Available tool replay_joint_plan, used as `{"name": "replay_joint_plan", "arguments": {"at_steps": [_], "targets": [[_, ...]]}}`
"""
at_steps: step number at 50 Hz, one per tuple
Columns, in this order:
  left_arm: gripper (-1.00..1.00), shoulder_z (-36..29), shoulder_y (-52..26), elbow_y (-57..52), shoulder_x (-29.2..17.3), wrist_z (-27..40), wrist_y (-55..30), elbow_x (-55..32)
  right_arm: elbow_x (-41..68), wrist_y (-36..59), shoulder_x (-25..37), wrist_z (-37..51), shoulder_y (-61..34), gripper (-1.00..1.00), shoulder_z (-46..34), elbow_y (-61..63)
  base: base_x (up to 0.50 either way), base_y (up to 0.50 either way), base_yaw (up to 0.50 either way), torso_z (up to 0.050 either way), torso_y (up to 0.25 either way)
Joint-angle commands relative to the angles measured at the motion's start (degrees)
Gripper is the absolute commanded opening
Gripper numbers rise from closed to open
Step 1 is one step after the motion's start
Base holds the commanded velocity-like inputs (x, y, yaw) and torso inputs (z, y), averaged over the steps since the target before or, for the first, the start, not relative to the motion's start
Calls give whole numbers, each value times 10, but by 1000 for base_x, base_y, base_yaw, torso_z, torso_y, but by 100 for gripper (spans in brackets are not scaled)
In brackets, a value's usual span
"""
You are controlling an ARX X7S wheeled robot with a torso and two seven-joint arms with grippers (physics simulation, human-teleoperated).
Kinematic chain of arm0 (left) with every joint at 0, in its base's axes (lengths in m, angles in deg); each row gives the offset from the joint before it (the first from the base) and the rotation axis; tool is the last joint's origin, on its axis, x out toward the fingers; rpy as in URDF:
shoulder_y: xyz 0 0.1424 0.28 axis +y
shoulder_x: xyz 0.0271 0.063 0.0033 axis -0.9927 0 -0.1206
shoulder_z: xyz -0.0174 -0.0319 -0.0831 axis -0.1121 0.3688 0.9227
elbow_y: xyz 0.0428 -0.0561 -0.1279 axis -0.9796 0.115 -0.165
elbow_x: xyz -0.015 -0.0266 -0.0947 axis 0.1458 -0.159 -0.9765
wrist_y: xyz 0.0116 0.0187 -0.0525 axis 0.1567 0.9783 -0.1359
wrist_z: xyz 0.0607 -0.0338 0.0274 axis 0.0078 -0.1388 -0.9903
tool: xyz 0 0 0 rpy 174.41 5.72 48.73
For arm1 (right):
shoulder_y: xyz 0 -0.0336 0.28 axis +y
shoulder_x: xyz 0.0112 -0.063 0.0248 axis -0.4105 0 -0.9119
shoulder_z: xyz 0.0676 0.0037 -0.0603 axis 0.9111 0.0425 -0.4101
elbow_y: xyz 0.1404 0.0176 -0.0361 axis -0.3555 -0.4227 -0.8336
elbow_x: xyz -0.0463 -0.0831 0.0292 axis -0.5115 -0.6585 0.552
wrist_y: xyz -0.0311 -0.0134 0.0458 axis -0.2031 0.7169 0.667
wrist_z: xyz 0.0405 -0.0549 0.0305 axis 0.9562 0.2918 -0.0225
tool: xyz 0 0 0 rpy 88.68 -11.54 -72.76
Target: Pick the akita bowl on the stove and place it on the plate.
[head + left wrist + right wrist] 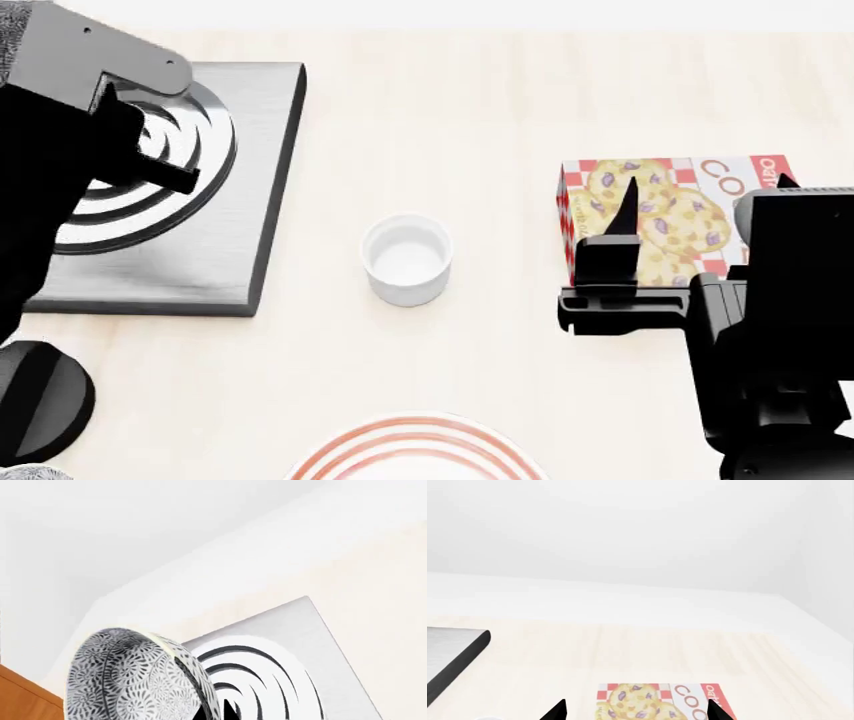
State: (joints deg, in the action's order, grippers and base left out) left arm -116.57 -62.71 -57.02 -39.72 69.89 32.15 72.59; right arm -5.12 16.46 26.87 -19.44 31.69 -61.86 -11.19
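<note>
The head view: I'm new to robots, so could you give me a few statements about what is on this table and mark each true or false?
1. A small white cup stands between the stove and the cookie box. True.
2. The cup sits on the plate. False: it stands on the bare table, apart from the plate at the near edge.
3. The plate has red rings. True.
4. The patterned bowl rests on the plate. False: the left wrist view shows it tilted, close to the camera, by the stove's burner rings.
5. The right gripper holds the cookie box. False: its fingers are apart, holding nothing.
</note>
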Motion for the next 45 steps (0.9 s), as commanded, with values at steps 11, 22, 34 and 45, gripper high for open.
{"name": "replay_joint_plan", "arguments": {"at_steps": [11,22,34,45], "targets": [[-100,-163,-28,-336,-124,-142,-43,15,2,-3,3,3,0,100,-4,-1,0,0,0,0,0],[-100,-263,-86,-419,-182,-227,-28,54,1,-10,4,2,2,100,-6,-6,0,0,0,0,0],[-100,-304,-135,-491,-208,-298,-4,61,3,-11,6,4,3,100,-7,-6,0,0,0,0,0],[-100,-326,-154,-534,-218,-334,9,61,6,-9,6,7,1,100,-7,-5,0,0,0,0,0]]}}
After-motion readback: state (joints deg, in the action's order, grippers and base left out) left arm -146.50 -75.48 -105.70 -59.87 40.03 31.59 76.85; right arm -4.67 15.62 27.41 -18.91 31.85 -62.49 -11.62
